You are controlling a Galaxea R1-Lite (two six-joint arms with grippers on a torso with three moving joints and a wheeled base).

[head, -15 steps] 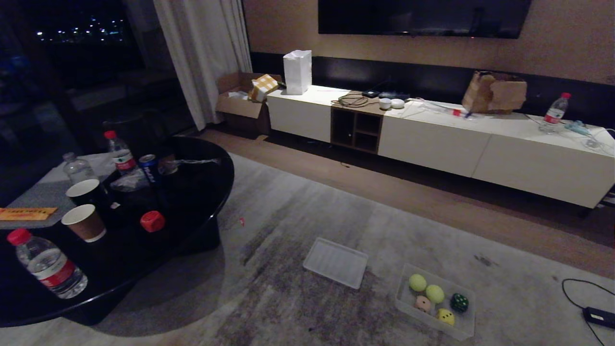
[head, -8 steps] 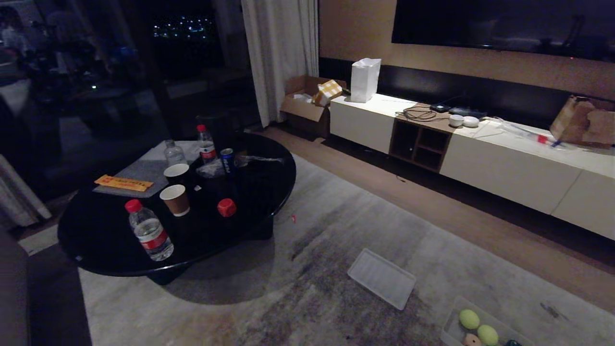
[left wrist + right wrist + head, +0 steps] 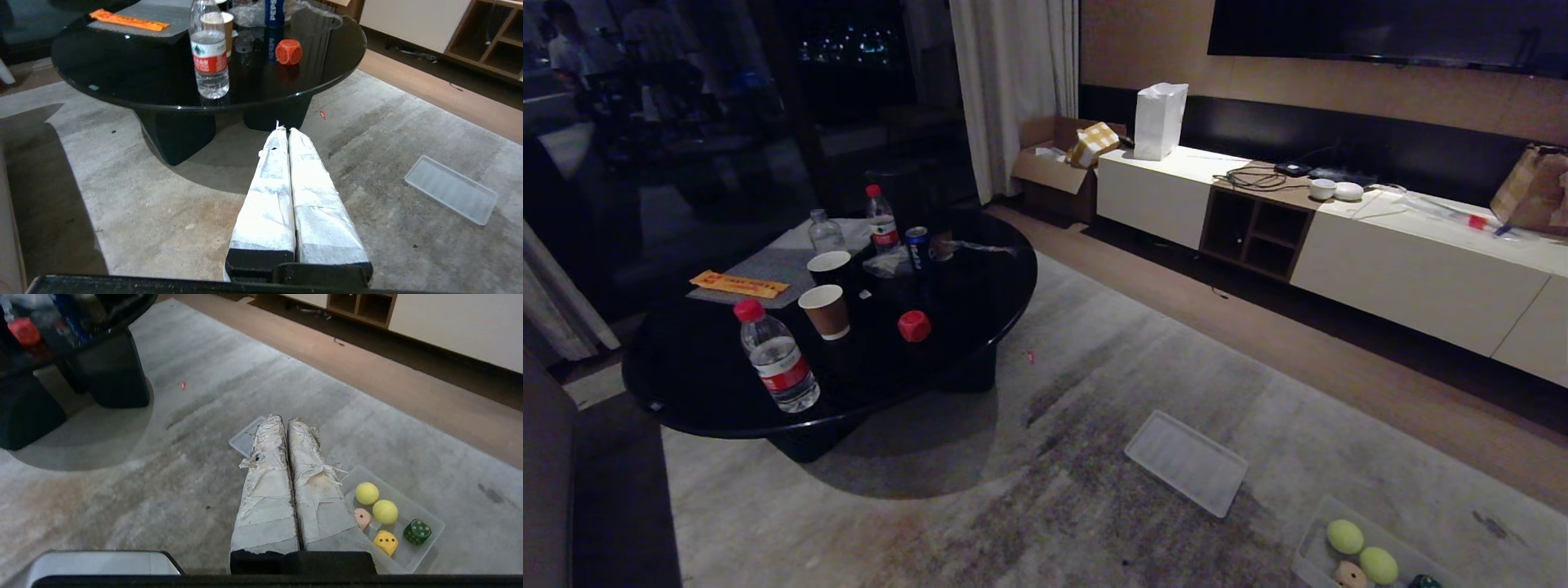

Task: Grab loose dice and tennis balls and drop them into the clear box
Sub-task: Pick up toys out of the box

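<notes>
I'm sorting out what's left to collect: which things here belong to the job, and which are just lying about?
Job:
- red die, loose on the black table
- clear box
- in it: two tennis balls, yellow die, pinkish die, green die

Lying about:
- water bottles
- paper cups
- can
- ribbed panel

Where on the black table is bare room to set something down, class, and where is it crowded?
Bare: the black table's near rim, between the water bottle and the red die. Crowded: the far side, with paper cups and a can.
</notes>
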